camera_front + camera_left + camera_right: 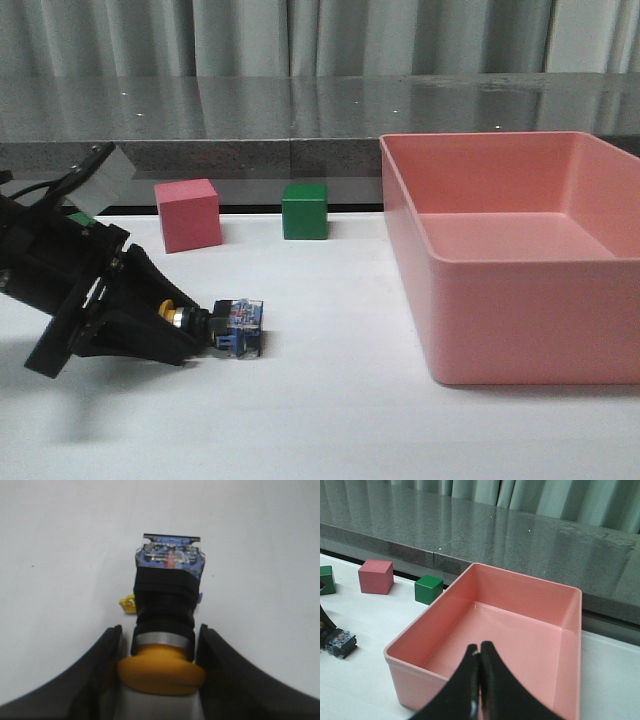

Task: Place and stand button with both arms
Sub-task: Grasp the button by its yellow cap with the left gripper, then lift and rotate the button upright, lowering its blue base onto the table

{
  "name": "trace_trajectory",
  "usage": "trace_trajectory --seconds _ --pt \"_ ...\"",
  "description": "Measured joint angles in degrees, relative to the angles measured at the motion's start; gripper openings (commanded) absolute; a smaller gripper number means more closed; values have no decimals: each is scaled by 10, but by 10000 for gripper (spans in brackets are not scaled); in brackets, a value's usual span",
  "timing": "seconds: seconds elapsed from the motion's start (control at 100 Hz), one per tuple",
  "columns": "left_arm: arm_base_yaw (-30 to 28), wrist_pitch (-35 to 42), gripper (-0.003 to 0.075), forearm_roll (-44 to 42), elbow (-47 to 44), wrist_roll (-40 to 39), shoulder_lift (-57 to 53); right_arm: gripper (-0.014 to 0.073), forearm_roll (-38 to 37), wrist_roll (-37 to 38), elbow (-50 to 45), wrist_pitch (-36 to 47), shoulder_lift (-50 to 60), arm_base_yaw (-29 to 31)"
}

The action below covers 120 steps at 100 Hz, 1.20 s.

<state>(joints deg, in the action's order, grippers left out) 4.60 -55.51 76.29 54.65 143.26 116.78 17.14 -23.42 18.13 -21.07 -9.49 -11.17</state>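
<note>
The button (pixel 228 326) lies on its side on the white table, yellow cap toward my left gripper (pixel 188 324) and bluish contact block pointing away. In the left wrist view the button (pixel 165 605) sits between the two black fingers (pixel 107 655), which press on either side of the yellow cap; my left gripper (pixel 160 630) is shut on it, low at the table. My right gripper (pixel 480 646) is shut and empty, held in front of the pink bin (pixel 420 632). The button also shows small at the far left of the right wrist view (pixel 341 643).
A large pink bin (pixel 480 140) fills the right side of the table. A pink cube (pixel 188 215) and a green cube (pixel 304 211) stand at the back, beyond the button. Another green block (pixel 325 580) sits by the left arm. A grey ledge runs behind.
</note>
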Motion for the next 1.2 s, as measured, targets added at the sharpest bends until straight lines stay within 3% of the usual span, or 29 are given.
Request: trace_trajectory --seconds 0.13,0.29,0.49,0.7,0.97,1.2 --pt "0 8 -19 -56 17 -62 -36 -61 0 0 0 0 0 0" --pt "1 8 -19 -190 78 -209 -109 -61 0 0 0 0 0 0" --pt "40 4 -19 -439 180 -436 -161 -61 0 0 0 0 0 0" --pt "149 -10 -19 -719 236 -631 -163 -61 0 0 0 0 0 0" --pt "282 -24 -19 -985 238 -760 -156 -61 0 0 0 0 0 0" --pt "319 -29 -19 -1071 239 -773 -123 -61 0 0 0 0 0 0"
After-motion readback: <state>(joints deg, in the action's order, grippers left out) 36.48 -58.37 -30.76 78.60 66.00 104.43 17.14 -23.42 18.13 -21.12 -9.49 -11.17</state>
